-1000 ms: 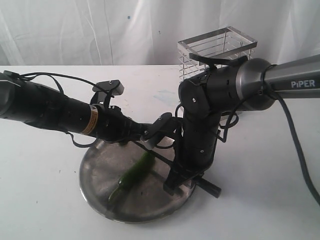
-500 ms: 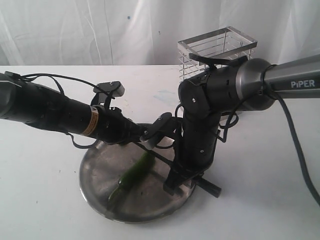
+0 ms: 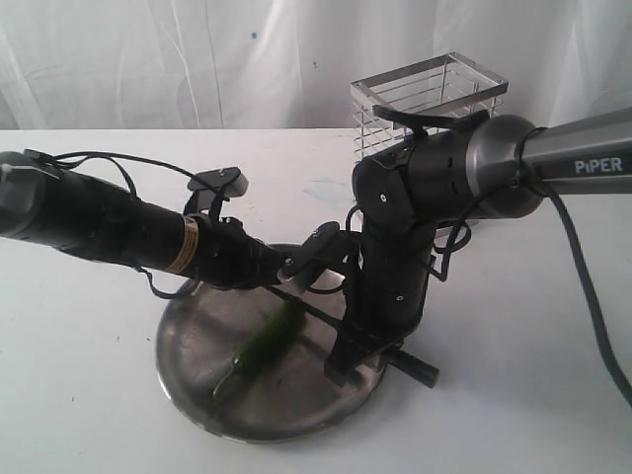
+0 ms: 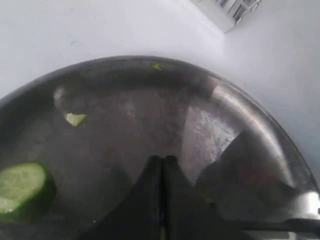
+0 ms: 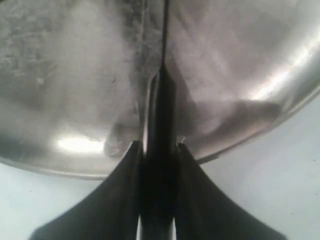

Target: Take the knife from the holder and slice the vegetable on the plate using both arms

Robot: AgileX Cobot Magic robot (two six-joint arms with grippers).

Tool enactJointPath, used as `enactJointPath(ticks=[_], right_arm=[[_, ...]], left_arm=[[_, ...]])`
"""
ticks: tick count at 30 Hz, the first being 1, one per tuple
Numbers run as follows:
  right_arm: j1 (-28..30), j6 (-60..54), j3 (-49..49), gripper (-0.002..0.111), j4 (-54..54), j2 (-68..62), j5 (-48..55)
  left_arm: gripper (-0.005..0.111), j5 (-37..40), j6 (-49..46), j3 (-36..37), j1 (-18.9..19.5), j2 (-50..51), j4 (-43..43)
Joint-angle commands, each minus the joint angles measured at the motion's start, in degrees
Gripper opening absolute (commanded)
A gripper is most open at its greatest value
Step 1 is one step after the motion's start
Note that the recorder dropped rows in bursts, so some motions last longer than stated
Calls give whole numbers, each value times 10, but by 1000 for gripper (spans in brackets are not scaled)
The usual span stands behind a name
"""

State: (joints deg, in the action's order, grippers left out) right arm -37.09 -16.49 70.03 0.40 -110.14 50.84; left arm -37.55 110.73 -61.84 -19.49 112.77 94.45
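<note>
The plate (image 3: 193, 380) rests on the white surface (image 3: 89, 395), well forward of its back edge, and the holder (image 3: 434, 91) stands near that back edge, behind the right arm. The vegetable (image 3: 262, 344) lies slantwise in the middle of the plate, its cut pale end (image 4: 20, 186) pointing toward the left gripper (image 3: 293, 279). A small green scrap (image 4: 75, 118) sits apart from it on the plate's bare metal. The left gripper's fingers (image 4: 150, 200) are pressed together with nothing between them, low over the plate just beside the cut end. The right gripper (image 5: 159, 147) clamps the black handle of the knife (image 3: 318, 316) at the plate's right rim. The thin blade runs across the plate past the vegetable's cut end, and the handle's butt sticks out beyond the rim.
</note>
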Motion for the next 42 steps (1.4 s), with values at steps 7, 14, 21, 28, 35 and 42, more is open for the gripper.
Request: enactJointPath(ticks=[7, 14, 21, 28, 35, 42], right_arm=[[0, 2, 2, 0, 1, 1, 12], [0, 2, 2, 0, 1, 1, 17], [0, 2, 2, 0, 1, 1, 20], [0, 2, 2, 0, 1, 1, 31], [0, 2, 2, 0, 1, 1, 40], [0, 2, 2, 0, -1, 1, 41]], left_arm=[[0, -22, -41, 0, 0, 45, 11], [0, -34, -33, -49, 0, -10, 20], [0, -30, 3, -38, 1, -35, 55], [0, 2, -4, 22, 1, -31, 55], [50, -30, -12, 41, 1, -31, 55], [54, -14, -83, 68, 1, -32, 55]])
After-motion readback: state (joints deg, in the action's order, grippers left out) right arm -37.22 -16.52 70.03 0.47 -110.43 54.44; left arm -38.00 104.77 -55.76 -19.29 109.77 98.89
